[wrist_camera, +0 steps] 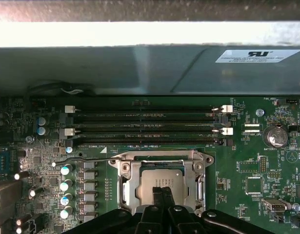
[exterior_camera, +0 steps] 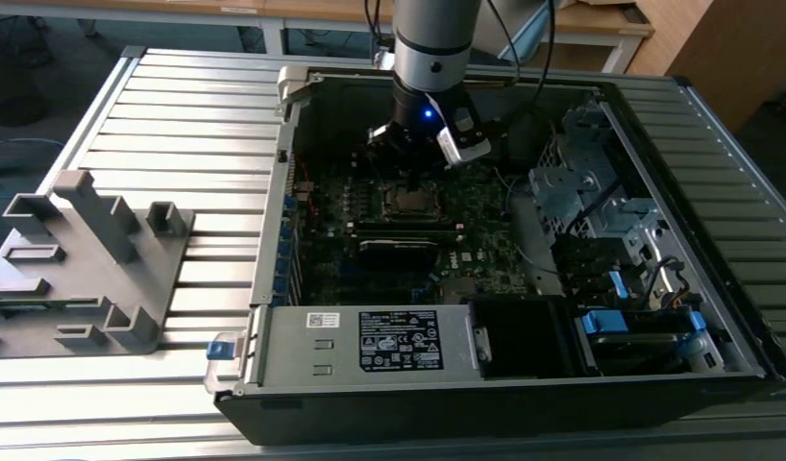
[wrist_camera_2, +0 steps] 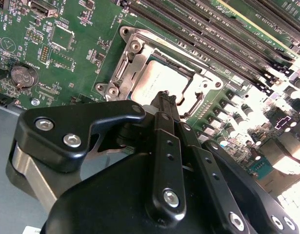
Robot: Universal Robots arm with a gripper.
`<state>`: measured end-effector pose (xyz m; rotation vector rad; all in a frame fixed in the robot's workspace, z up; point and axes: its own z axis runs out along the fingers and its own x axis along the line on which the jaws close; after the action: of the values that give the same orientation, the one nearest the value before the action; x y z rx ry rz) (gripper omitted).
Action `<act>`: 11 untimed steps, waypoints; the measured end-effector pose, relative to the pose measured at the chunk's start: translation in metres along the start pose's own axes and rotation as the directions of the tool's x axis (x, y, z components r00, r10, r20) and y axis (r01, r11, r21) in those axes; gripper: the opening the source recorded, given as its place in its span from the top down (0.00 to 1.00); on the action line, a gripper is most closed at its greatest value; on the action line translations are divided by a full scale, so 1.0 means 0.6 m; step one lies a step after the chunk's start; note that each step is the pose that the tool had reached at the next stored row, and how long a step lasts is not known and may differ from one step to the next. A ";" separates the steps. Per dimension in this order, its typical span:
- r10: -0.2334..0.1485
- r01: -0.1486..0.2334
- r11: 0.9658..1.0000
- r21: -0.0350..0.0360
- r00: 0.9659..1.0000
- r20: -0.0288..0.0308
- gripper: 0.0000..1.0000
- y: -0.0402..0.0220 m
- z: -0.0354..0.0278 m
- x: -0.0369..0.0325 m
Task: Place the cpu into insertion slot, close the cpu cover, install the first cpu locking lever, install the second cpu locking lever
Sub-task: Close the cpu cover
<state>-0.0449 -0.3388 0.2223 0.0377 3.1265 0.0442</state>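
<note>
Several memory slots (wrist_camera: pixel 145 127) beside cpu (wrist_camera: pixel 157 176), tool (wrist_camera: pixel 163 191) near

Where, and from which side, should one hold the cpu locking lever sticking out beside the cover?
Probably at the kinked free end of the cpu locking lever, from above, jaws across the rod: it is thin and sticks out sideways past the cpu cover.

**A:** Where's the cpu (wrist_camera: pixel 157 178)?

**B:** Lying flat in the insertion slot (wrist_camera: pixel 159 165), just beside the memory slots (wrist_camera: pixel 145 127). Its dull silver-grey top faces up.

**A:** And the cpu cover (wrist_camera: pixel 127 187)?

**B:** Down over the chip. It's a shiny silver frame, and the chip shows through its square window.

**A:** Any lever?

**B:** One thin wire locking lever (wrist_camera: pixel 86 159) runs between the cover and the memory slots, parallel to them, and reaches past the cover's corner. I can't tell if it's latched.
</note>
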 end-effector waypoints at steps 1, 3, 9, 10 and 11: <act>0.000 0.000 1.000 0.000 1.000 0.000 0.89 0.000 0.000 0.000; 0.000 0.000 1.000 0.000 1.000 0.000 0.89 0.000 0.000 0.000; 0.000 0.000 1.000 0.000 1.000 0.009 0.89 0.000 0.000 0.001; 0.000 0.000 1.000 0.000 1.000 0.012 0.89 0.000 0.000 0.002; 0.000 0.000 1.000 0.000 1.000 0.014 0.89 0.000 0.000 0.003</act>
<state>-0.0467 -0.3388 0.2223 0.0372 3.1124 0.0443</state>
